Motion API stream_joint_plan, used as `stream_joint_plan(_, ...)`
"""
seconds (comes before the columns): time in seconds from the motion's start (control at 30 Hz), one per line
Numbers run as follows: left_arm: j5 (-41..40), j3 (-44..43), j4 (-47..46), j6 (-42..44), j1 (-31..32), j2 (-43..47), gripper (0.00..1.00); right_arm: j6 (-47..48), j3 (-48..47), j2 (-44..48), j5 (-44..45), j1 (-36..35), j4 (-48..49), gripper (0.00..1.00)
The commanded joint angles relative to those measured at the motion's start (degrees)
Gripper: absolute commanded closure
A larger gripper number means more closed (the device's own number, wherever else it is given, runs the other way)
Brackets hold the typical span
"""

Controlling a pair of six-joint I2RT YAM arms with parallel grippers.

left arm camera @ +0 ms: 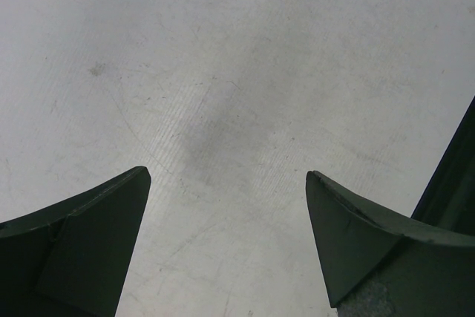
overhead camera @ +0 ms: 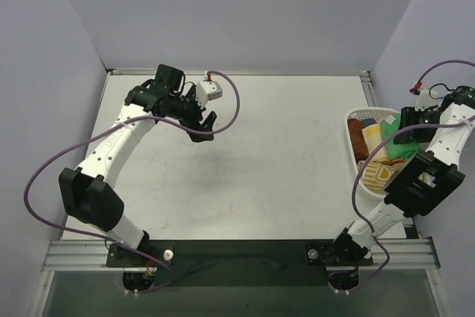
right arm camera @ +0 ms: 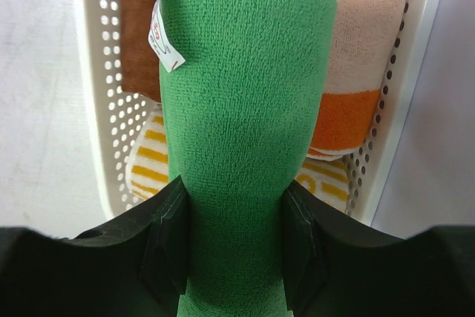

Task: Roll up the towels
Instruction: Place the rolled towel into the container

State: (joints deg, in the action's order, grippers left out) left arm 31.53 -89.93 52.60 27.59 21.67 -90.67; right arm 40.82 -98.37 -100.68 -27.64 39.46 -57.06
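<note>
A bright green towel (right arm camera: pixel 249 94), rolled into a thick tube with a small white tag (right arm camera: pixel 165 35), is clamped between the fingers of my right gripper (right arm camera: pixel 236 206). The gripper is shut on it, right above the white basket (right arm camera: pixel 93 72). From above, the green towel (overhead camera: pixel 405 151) and right gripper (overhead camera: pixel 404 130) sit over the basket (overhead camera: pixel 353 155) at the table's right edge. A pale yellow towel (overhead camera: pixel 371 134) lies inside the basket. My left gripper (overhead camera: pixel 204 122) hangs open over the left half of the table. Only bare table shows between its fingertips in the left wrist view (left arm camera: pixel 228 176).
The basket also holds a brown towel (right arm camera: pixel 141 35), a peach and orange towel (right arm camera: pixel 364 50) and a white one with yellow stripes (right arm camera: pixel 148 157). Grey walls close in the table on the left, back and right. The basket stands tight against the right wall.
</note>
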Motion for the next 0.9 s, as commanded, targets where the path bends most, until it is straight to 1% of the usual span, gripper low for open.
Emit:
stream_joint_plan(0.0, 0.02, -1.92, 0.66, -0.52, 0.21, 0.41, 0.03, 3.39, -3.41, -1.44, -0.31, 0.53, -4.91, 1.00)
stream_joint_plan(0.23, -0.68, -0.60, 0.84, -0.35, 0.21, 1.11, 0.03, 3.04, -4.55, -5.75, 0.57, 0.88, -4.73, 1.00)
stream_joint_plan(0.53, -1.20, -0.25, 0.93, -0.17, 0.21, 1.46, 0.03, 1.02, -6.66, -11.99, -2.94, 1.23, -4.55, 1.00)
stream_joint_plan(0.67, -1.73, 0.72, 0.93, 0.00, 0.21, 2.17, 0.03, 1.10, -6.22, -14.09, -4.09, 1.58, -4.20, 1.00)
stream_joint_plan(0.77, -1.91, 1.42, 1.01, 0.18, 0.21, 2.78, 0.03, 0.41, -6.66, -14.02, -6.72, 2.72, -3.94, 1.00)
stream_joint_plan(0.87, -1.82, 1.78, 1.01, 0.09, 0.21, 2.96, 0.03, -1.44, -8.77, -11.47, -7.52, 4.39, -3.76, 1.00)
